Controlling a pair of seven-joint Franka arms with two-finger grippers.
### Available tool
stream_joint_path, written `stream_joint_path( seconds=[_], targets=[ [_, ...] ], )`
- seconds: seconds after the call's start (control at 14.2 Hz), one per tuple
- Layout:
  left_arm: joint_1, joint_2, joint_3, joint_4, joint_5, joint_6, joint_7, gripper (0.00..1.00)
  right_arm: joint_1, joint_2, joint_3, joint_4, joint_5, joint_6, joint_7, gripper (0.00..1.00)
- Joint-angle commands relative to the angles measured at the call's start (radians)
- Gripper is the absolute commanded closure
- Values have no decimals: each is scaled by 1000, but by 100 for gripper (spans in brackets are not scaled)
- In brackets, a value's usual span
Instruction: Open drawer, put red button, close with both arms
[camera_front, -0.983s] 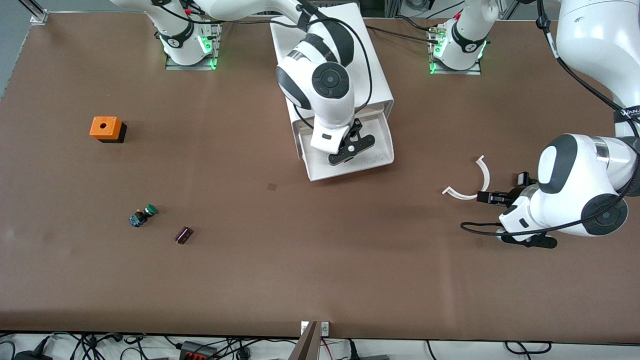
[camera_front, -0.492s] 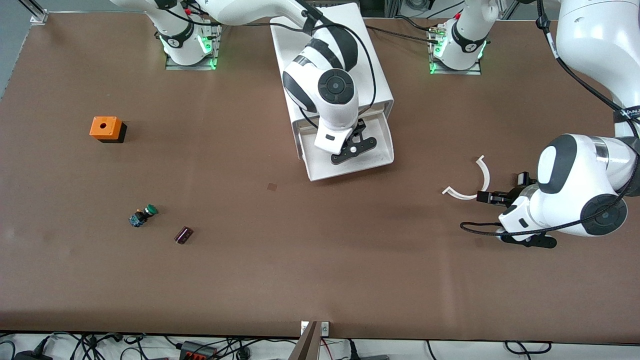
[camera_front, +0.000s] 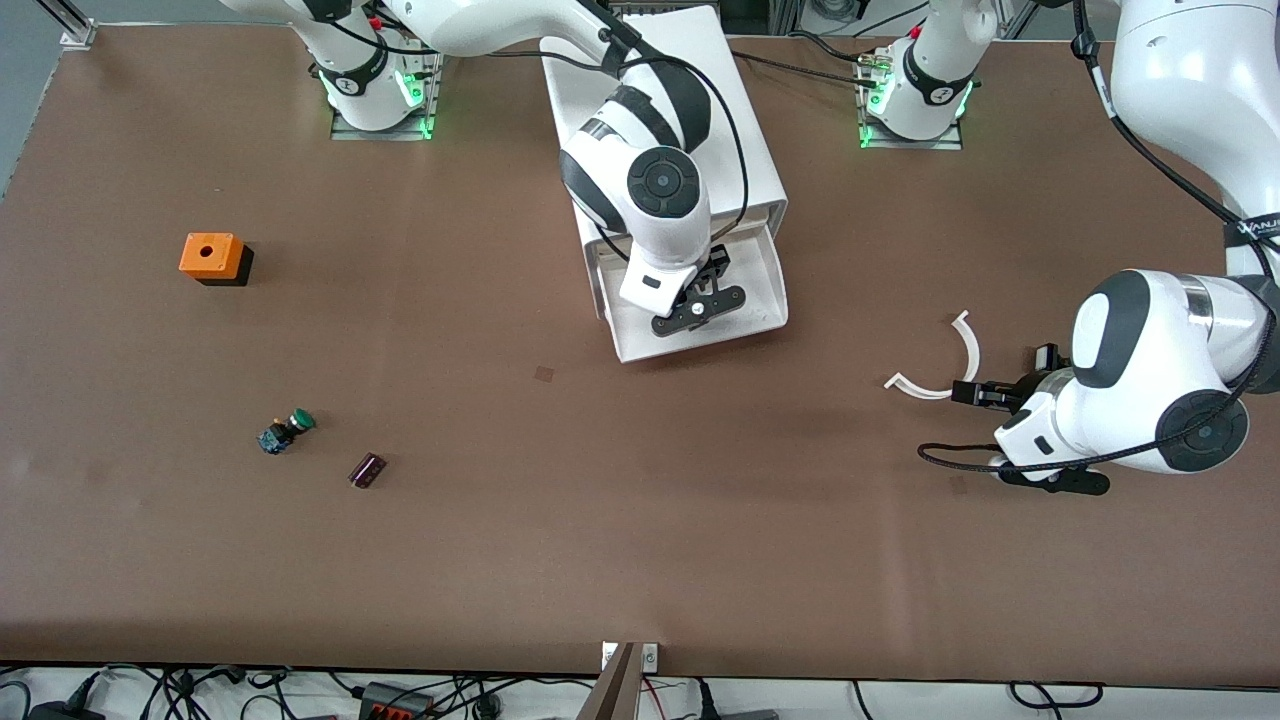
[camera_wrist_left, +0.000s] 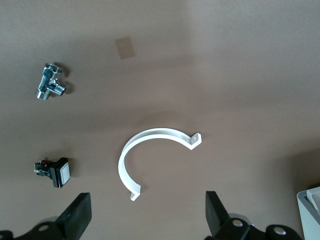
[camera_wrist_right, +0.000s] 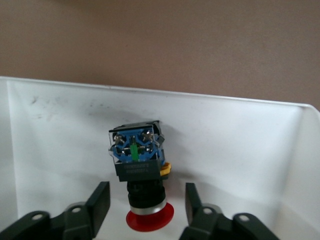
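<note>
My right hand (camera_wrist_right: 142, 207) hangs released over the small red-capped, blue-based push-button (camera_wrist_right: 138, 175) lying in the open shallow white plastic drawer (camera_front: 760, 318); I should lift straight toward 12 o'clock, while my waiting left hand (camera_wrist_left: 145, 220), fingers spread, grasps nothing.

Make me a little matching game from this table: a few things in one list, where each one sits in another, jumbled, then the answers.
Things:
1. red button
2. green-capped switch
3. white curved clip
4. orange box

Places:
A. on the bare table under the left gripper, toward the left arm's end
B. in the open drawer, between the right gripper's open fingers
C. on the table toward the right arm's end, nearer the front camera than the orange box
D. on the table toward the right arm's end, farther from the front camera than the green-capped switch

Pairs: 1-B, 2-C, 3-A, 4-D
</note>
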Motion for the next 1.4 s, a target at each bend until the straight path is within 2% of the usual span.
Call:
stream_joint_path(
  seconds=[0.0, 0.14, 0.35, 0.49, 0.56, 0.7, 0.84, 0.98, 1.05, 1.19, 1.33],
  targets=[
    [-1, -8, -3, -8, 11, -2, -13, 0, -7, -12, -4, 35, 14, -8, 88, 0],
    [-3, -12, -12, -6, -2, 4, -13, 0, -68, -34, -7, 97, 12, -35, 90, 0],
    [0, -18, -12, -29, -120, 55, -16, 0, -205, -89, -1, 101, 5, -48, 88, 0],
    [-6, -27, -19, -57, -137, 98, -45, 0, -275, -103, -14, 87, -40, -115, 77, 0],
    [-7, -41, -45, -83, -137, 133, -89, 0, -303, -103, -25, 85, -73, -155, 55, 0],
    [-3, -49, -116, -135, -137, 219, -164, 0, -393, -107, -28, 85, -77, -259, -52, 0],
    [-12, -49, -165, -175, -136, 297, -291, 0, -458, -127, -34, 84, -88, -293, -132, 0],
    [-61, -49, -197, -216, -122, 375, -446, 0, -527, -155, -36, 50, -91, -311, -137, 0],
    [-105, -43, -196, -224, -121, 385, -485, 0, -550, -176, -36, 26, -94, -305, -146, 0],
    [-176, -25, -194, -239, -121, 418, -575, 0, -569, -242, -37, -42, -153, -305, -185, 0],
    [-217, -20, -193, -277, -119, 510, -705, 0, -596, -310, -37, -115, -167, -293, -251, 0]
  ],
)
